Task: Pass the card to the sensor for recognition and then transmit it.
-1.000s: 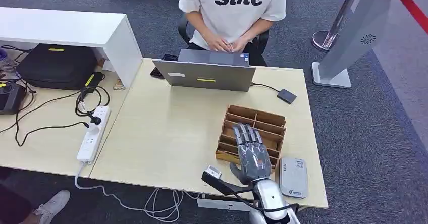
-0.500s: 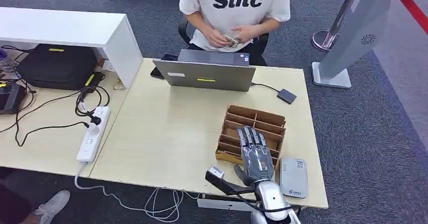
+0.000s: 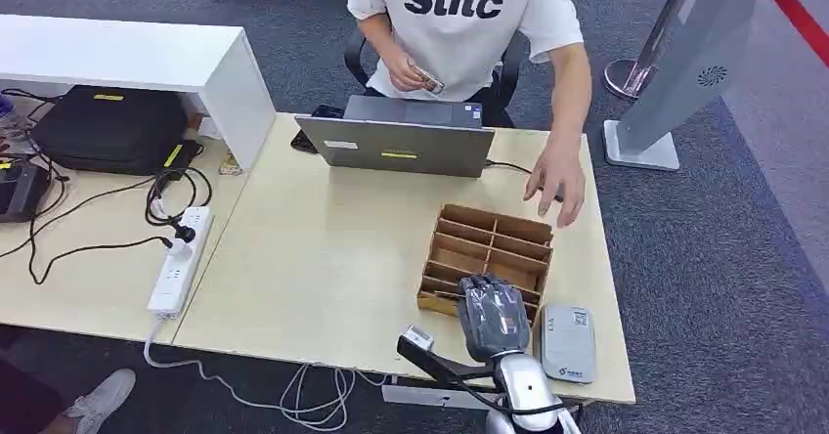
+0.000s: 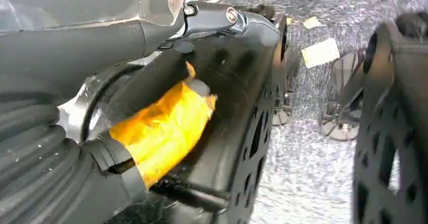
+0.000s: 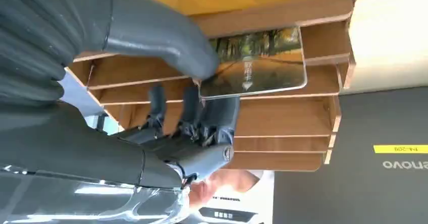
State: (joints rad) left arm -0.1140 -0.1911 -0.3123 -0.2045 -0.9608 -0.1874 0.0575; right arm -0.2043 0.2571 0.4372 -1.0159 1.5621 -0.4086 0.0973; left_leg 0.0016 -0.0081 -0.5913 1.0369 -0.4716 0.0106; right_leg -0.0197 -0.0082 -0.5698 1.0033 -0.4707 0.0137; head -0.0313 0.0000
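A card (image 5: 255, 62) printed with a tree-lined scene is pinched between the thumb and fingers of my right hand (image 5: 166, 82), just in front of the slots of the wooden card rack (image 5: 282, 118). From the head view, my right hand (image 3: 492, 315) sits curled at the near edge of the rack (image 3: 489, 243). The grey card sensor (image 3: 568, 343) lies flat on the table just right of that hand. Of my left hand, the ribbed cover (image 4: 35, 148), the orange-taped thumb and a dark jointed finger are seen.
A person sits behind the grey laptop (image 3: 406, 144), one hand (image 3: 557, 185) stretched over the table past the rack, the other holding a small card (image 3: 427, 80). A dark device (image 3: 554, 186) lies by that hand. A power strip (image 3: 181, 258) and cables lie at left.
My right hand drew back from over the rack to its near edge and its fingers curled in. The person lifted both hands and reached one out over the table's far right.
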